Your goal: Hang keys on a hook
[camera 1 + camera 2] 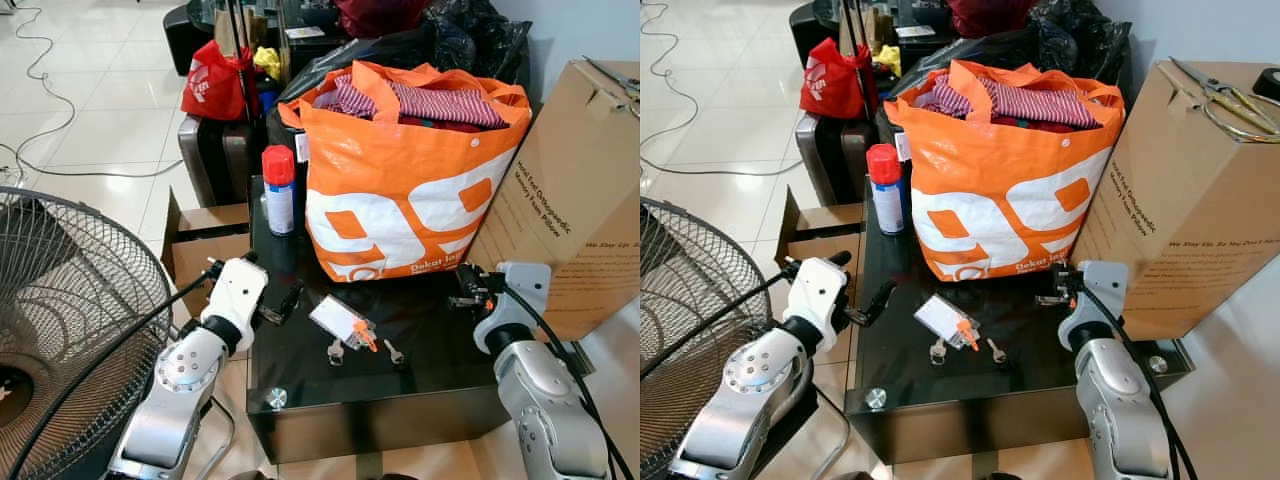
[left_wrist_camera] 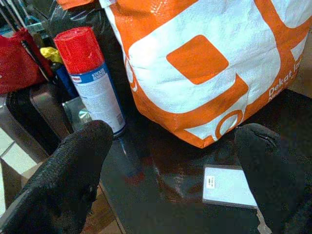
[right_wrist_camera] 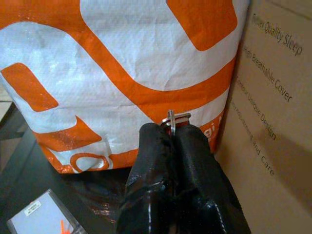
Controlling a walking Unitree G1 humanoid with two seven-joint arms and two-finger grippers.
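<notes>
Early stage. Keys lying centre frame on black table, ungrasped. Left end effector spread beside them. Right end effector pinching small metal ring. No hook identifiable.

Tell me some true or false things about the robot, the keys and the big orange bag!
1. The keys lie on the black table. True.
2. The left gripper is holding the keys. False: its fingers are spread apart with nothing between them, beside the keys.
3. The right gripper is shut on a small metal ring. True.
4. The spray can has a green cap. False: the cap is red.
5. The orange bag is empty. False: striped cloth fills its top.
</notes>
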